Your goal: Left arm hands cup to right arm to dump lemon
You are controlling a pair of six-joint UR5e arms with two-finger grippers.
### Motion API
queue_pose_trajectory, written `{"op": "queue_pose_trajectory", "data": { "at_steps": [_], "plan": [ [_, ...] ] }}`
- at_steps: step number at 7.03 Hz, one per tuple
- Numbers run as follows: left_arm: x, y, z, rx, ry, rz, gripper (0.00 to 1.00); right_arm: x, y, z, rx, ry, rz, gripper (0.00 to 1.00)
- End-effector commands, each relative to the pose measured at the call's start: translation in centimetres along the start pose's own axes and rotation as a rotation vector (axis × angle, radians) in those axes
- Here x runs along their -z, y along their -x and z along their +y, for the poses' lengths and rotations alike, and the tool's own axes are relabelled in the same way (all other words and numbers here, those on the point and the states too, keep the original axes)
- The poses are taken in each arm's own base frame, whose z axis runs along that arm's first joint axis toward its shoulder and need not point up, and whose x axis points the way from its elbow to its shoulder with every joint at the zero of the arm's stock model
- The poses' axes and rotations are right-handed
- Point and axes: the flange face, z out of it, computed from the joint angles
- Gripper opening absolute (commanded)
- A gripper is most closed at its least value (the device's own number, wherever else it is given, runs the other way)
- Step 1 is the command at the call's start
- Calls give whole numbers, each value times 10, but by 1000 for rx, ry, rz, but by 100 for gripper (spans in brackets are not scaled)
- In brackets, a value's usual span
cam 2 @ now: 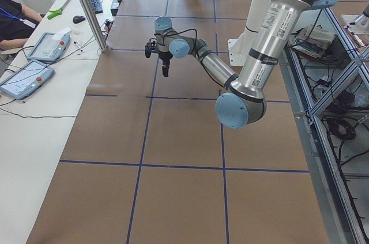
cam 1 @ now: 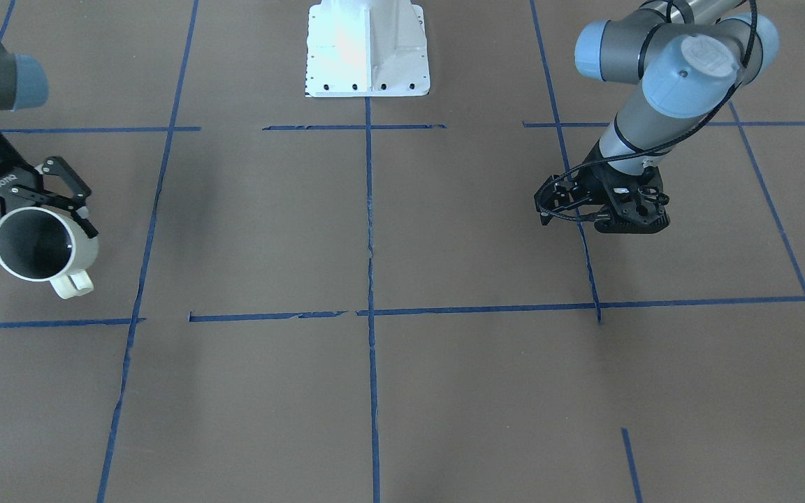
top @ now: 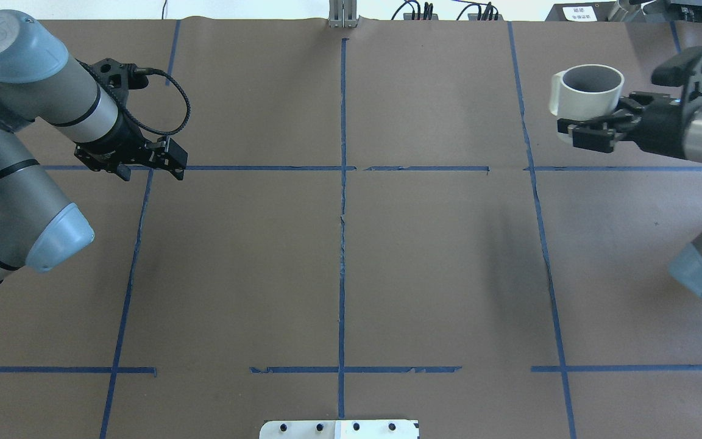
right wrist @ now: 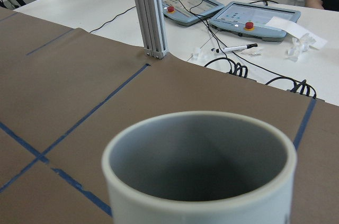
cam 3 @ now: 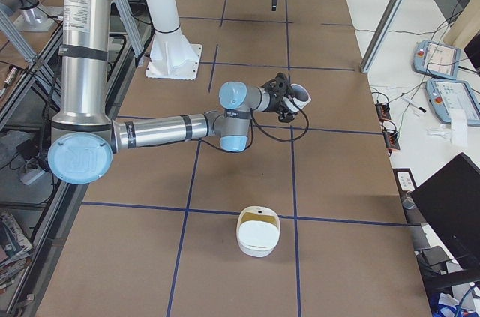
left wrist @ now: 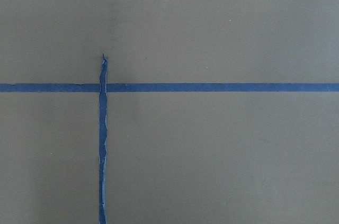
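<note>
Cup is at the upper right of the overhead view, held in the right gripper, whose fingers are closed on its lower wall from the side away from the squared handle. We read its long axis as well off upright, mouth tilted towards the front camera, with the handle towards the middle of the table.

The left gripper hangs at the upper left of that view, pointing down at the paper and well apart from the cup. It carries nothing we can see, and its fingers are parted wide. Its wrist camera shows only brown paper and crossed blue tape.

The mug is smooth glazed white ceramic with a matt grey inside. What shows of its interior has no lemon in it.

In the right-side view a white rounded bowl stands low in the frame, nearer the camera than the cup. A yellowish patch inside it may be the fruit, but it is too small to be sure. We judge that any tipping depends on that bowl, which lies beside the right arm and far from the left.
</note>
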Motion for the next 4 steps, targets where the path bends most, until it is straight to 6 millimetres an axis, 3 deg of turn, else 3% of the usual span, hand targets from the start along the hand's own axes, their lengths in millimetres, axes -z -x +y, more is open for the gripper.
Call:
{"op": "queue_pose_trajectory", "data": {
  "at_steps": [1,2,3,4],
  "plan": [
    [9,-10,0,28,-4,11,100,-79,120,-28,52,-22,46,16],
    [16,-13,2,27,-3,27,100,-104,185,-19,70,-42,80,16],
    [23,-24,3,88,36,72,100,-117,235,-9,80,-94,104,17],
    [31,-42,-3,130,37,89,100,-136,264,-7,79,-112,117,19]
  ]
}}
